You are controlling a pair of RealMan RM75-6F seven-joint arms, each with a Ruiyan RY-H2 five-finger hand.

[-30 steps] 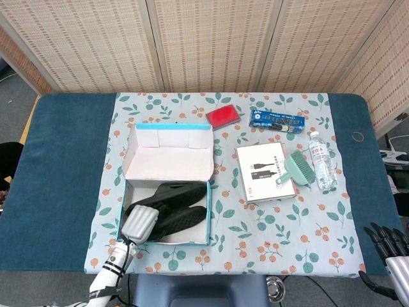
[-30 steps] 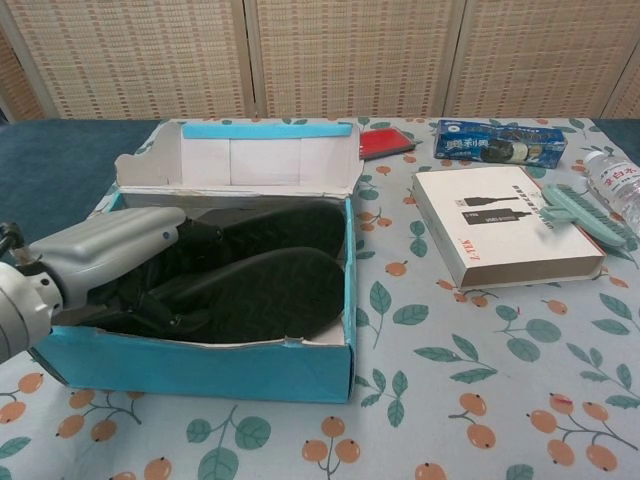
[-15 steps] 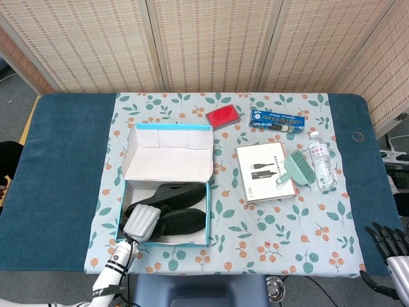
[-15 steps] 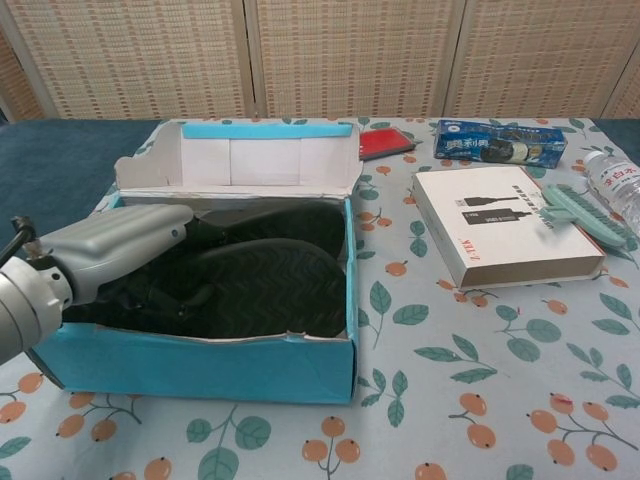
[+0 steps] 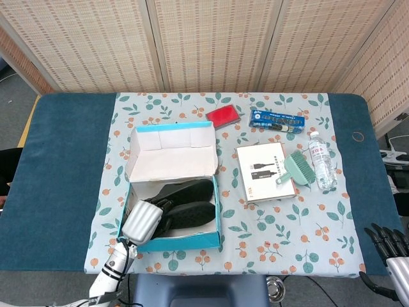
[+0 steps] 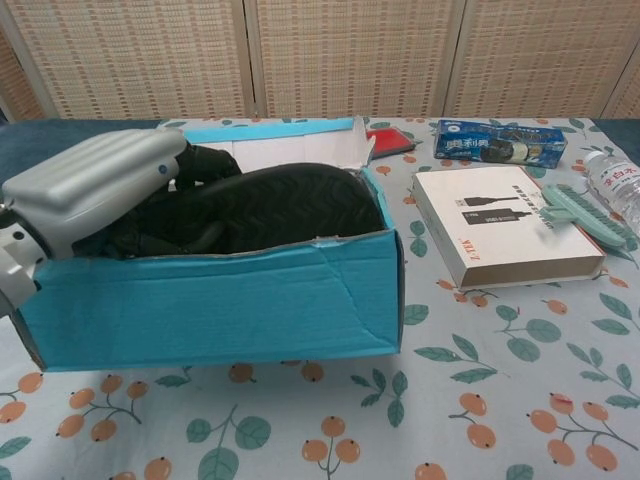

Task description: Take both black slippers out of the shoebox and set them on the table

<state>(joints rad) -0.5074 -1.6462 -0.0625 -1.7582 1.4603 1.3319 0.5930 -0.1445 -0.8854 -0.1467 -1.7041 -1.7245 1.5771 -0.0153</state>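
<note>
Near front-left of table: turquoise shoebox (image 5: 192, 242), lid flap standing open at its back.
Slippers: 2 black slippers (image 5: 185, 203), both inside the box, side by side; soles show in chest view.
Left hand: left hand (image 5: 142, 220) reaches into box from its front-left corner, fingers level among the slippers. Looks to be gripping one, but fingertips hidden, so can't tell for sure.
Right hand: right hand (image 5: 391, 242) low at front-right corner of table, off the cloth, fingers spread, holding nothing.
Just changed: vs. half a sec ago the box has tipped up and swung; front wall now fills chest view, slippers ride higher.
Meaning for task: box seems to be lifting w/ the slipper instead of staying put. Judgement: no slipper out yet, 0 of 2 on table.
Risk: box may drag or tip further.
Other items, right half of table: 1 white cable box, 1 green brush (image 5: 295, 168) on it, 1 water bottle (image 5: 323, 161), 1 blue biscuit pack (image 5: 277, 119), 1 red pad (image 5: 223, 116).
</note>
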